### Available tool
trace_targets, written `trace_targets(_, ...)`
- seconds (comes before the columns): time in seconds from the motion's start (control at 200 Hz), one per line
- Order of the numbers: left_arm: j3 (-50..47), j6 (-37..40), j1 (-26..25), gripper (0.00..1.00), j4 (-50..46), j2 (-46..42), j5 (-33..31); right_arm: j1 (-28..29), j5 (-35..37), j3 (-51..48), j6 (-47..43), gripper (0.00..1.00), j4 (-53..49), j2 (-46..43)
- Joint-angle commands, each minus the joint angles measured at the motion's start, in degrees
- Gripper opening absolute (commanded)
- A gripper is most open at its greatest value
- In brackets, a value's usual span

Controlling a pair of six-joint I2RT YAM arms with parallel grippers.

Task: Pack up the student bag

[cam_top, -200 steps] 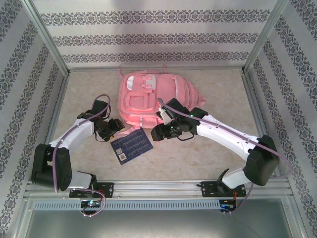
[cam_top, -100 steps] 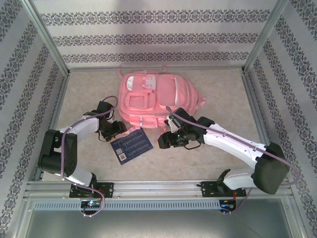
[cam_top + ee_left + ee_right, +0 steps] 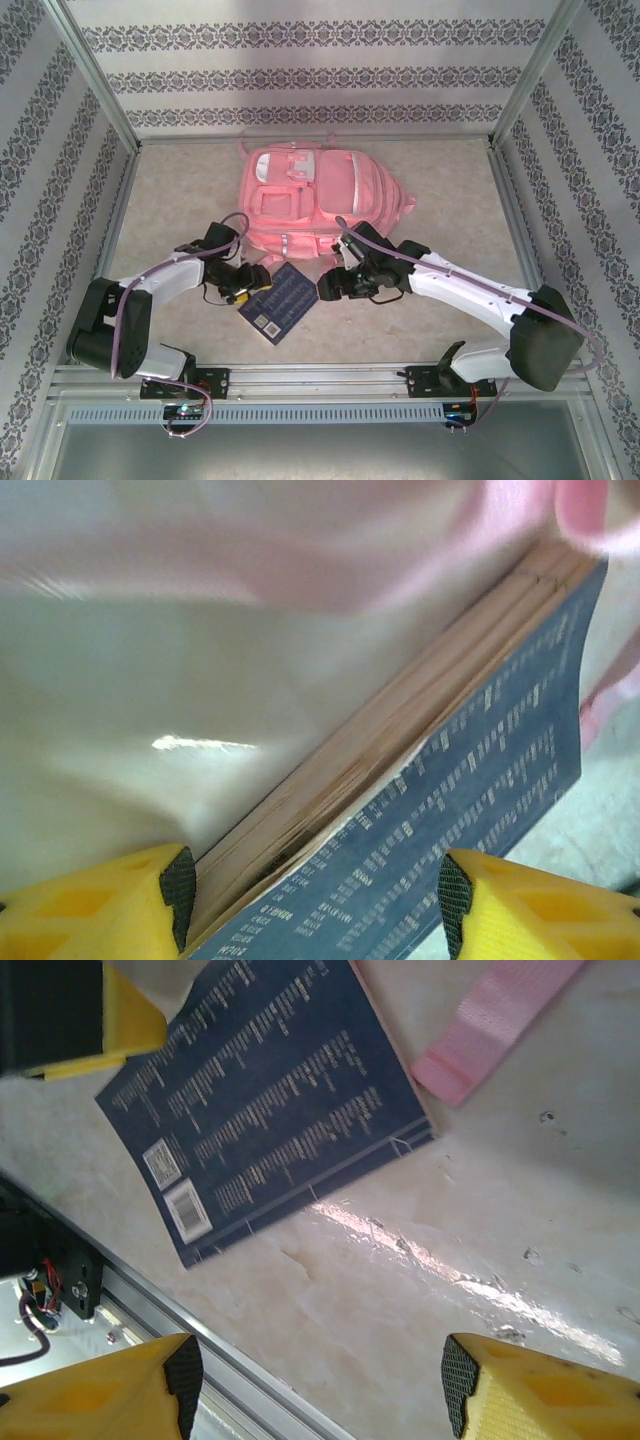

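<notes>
Left arm: shoulder folded low by the near left corner, white forearm reaching in toward the middle of the desk (image 3: 440, 200).
Left hand (image 3: 245, 283): at the left corner of the book (image 3: 277, 301), low over the desk. In its wrist view the yellow fingers (image 3: 100, 905) stand wide apart, the book's page edge and blue cover running between them. Jaws open; whether a finger presses the book cannot be told.
Right arm: elbow out near the right rail, long forearm stretched left to the middle.
Right hand (image 3: 327, 288): just right of the book, apart from it, tilted down at the desk. Jaws open, nothing between the fingers (image 3: 540, 1390).
Bag (image 3: 300, 205): pink, lying flat at the middle of the far half, pockets up, its near edge just beyond both hands. One strap (image 3: 495, 1025) lies on the desk beside the book.
Book: dark blue, flat, set cornerwise, barcode end toward the arms.
Desk: pale marbled top, glossy, with a metal rail (image 3: 320, 378) along the near edge.
Room: patterned grey-and-white walls (image 3: 300, 75) on three sides, metal posts at the corners.
</notes>
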Motion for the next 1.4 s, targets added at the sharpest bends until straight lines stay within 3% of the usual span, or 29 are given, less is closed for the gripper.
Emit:
trace_targets(0.0, -0.47, -2.65, -3.44, 0.66, 3.15, 0.43, 4.83, -1.07, -3.02, -2.64, 2.75, 0.66, 2.97, 2.03)
trace_targets(0.3, -0.36, -3.54, -11.58, 0.64, 8.41, 6.84, 11.97, -7.07, -8.63, -13.3, 12.22, 0.67, 12.74, 1.84)
trace_targets(0.515, 0.68, -3.24, -12.11, 0.65, 9.13, 9.36, 11.96, -8.23, -11.94, -17.17, 15.54, 0.66, 17.39, 3.7)
trace_targets(0.889, 3.8, 1.34, -12.7, 0.63, 4.32, 9.45, 14.69, -8.39, -16.06, -10.82, 16.64, 0.64, 21.77, 13.88)
trace_targets(1.399, 3.81, 2.36, -14.23, 0.62, 5.78, 10.1, 17.17, -10.65, -19.9, -4.54, 15.69, 0.62, 18.96, 16.08)
